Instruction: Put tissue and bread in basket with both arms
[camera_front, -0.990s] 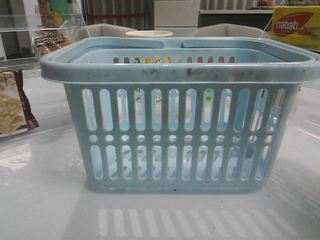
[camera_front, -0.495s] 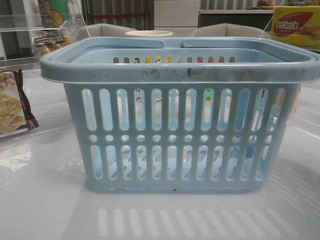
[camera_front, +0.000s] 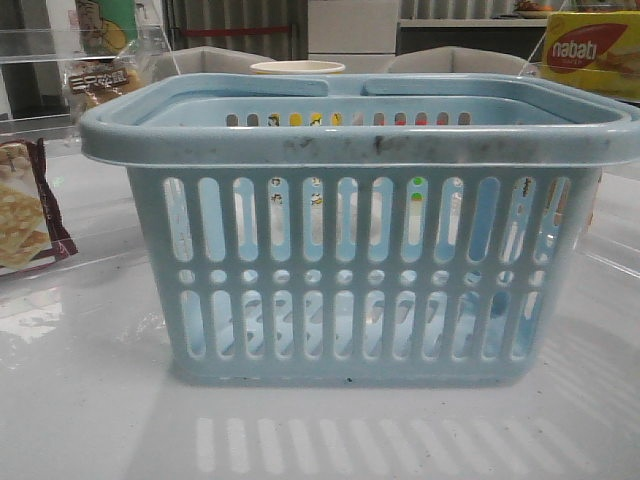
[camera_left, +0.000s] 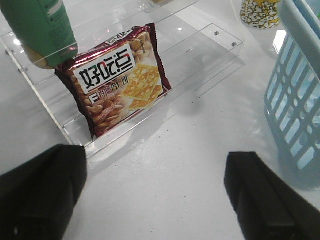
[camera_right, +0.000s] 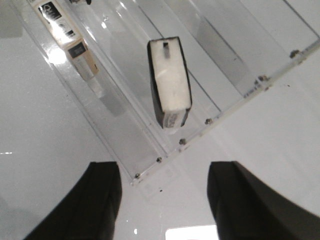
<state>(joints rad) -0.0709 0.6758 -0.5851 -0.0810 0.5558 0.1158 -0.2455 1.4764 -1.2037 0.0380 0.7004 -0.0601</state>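
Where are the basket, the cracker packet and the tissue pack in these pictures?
basket (camera_front: 350, 150): front view, front of its scuffed rim.
cracker packet (camera_left: 117, 80): left wrist view, middle of its printed face.
tissue pack (camera_right: 170, 82): right wrist view, its white top.

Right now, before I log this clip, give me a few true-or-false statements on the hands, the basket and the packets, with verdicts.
1. The left hand is open and holds nothing. True.
2. The maroon cracker packet lies inside the basket. False: it leans in a clear acrylic tray beside the basket.
3. The right hand is shut on the tissue pack. False: its fingers are spread apart and empty, above the table, near a dark-edged white pack in a clear tray.
4. A yellow box stands behind the basket on the robot's right. True.
5. The wrapped bread is beyond the basket's left corner. True.
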